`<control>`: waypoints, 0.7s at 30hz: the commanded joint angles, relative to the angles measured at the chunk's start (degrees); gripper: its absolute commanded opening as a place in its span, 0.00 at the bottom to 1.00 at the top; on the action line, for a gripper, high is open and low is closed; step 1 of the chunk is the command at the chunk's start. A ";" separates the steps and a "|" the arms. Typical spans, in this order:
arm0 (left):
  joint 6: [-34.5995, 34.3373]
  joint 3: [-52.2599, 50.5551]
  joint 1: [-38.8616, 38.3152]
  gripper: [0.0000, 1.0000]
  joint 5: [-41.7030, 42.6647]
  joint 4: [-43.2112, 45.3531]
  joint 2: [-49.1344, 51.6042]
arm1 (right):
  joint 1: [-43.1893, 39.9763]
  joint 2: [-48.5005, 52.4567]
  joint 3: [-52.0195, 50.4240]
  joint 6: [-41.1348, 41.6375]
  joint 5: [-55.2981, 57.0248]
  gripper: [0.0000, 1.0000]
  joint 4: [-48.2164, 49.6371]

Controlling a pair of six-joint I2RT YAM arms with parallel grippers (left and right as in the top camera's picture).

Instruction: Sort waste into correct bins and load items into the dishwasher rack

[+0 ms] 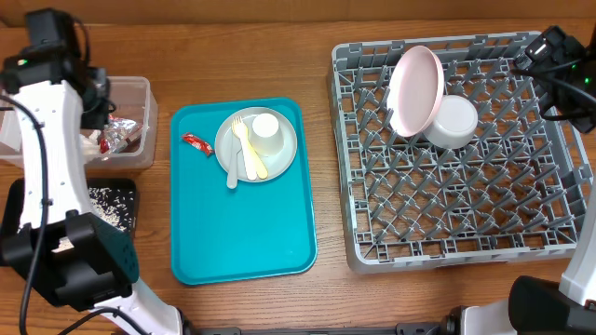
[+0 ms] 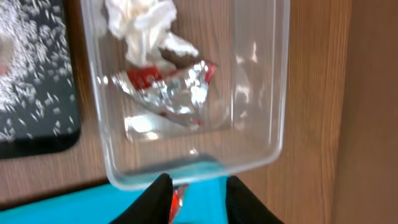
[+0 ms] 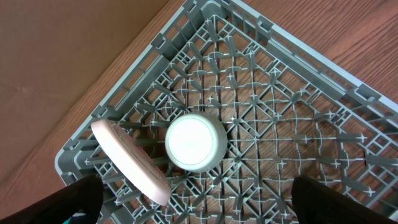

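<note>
My left gripper (image 2: pixel 198 198) hovers open over the near wall of the clear tub (image 2: pixel 273 112), with nothing between its fingers. Inside the tub lie a crumpled white napkin (image 2: pixel 140 25) and a red-and-silver foil wrapper (image 2: pixel 168 87). Another red wrapper (image 1: pixel 197 142) lies on the teal tray. The black tray (image 1: pixel 20 207) beside the tub holds rice grains (image 2: pixel 31 74). The rack (image 1: pixel 461 186) holds the pink plate (image 1: pixel 413 90) on edge and the white bowl (image 1: pixel 453 121). My right gripper (image 3: pixel 205 205) hangs wide open above them, holding nothing.
On the teal tray (image 1: pixel 242 223) at the centre sits a grey-green plate (image 1: pixel 279 158), and it carries a small white cup (image 1: pixel 265 135) and pale cutlery (image 1: pixel 240 154). The left arm's white links (image 1: pixel 42 158) stand along the left edge. Bare wood lies between tray and rack.
</note>
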 commanded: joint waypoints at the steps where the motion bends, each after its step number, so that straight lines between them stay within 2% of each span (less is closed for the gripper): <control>1: 10.56 0.96 -1.03 0.35 3.28 1.09 0.48 | -0.13 -0.11 0.02 0.24 0.81 1.00 0.33; 2: 12.90 0.94 -1.86 0.36 3.67 1.60 0.50 | -0.13 -0.11 0.02 0.26 0.81 1.00 0.33; 3: 14.56 0.94 -3.52 0.43 3.74 1.77 0.50 | -0.13 -0.11 0.02 0.26 0.81 1.00 0.33; 5: 16.44 0.94 -6.27 0.62 4.20 1.70 0.55 | -0.13 -0.11 0.02 0.26 0.81 1.00 0.35; 6: 17.70 0.83 -8.17 0.85 4.55 1.77 0.55 | -0.13 -0.11 0.02 0.26 0.81 1.00 0.33; 7: 18.40 0.72 -9.88 0.96 4.33 1.75 0.63 | -0.13 -0.11 0.02 0.26 0.81 1.00 0.33; 8: 18.88 0.70 -11.26 1.00 4.02 1.75 0.90 | -0.13 -0.11 0.02 0.24 0.81 1.00 0.35; 12: 18.23 0.70 -15.76 1.00 2.19 1.73 3.58 | -0.13 -0.11 0.02 0.26 0.81 1.00 0.35; 14: 15.69 0.70 -16.85 1.00 2.38 0.87 6.12 | -0.13 -0.11 0.02 0.26 0.81 1.00 0.35; 17: 11.30 0.70 -17.16 0.98 5.05 -0.98 10.49 | -0.13 -0.11 0.02 0.26 0.81 1.00 0.33; 21: 9.25 0.70 -16.72 0.94 8.02 -1.11 16.96 | -0.13 -0.11 0.02 0.26 0.81 1.00 0.35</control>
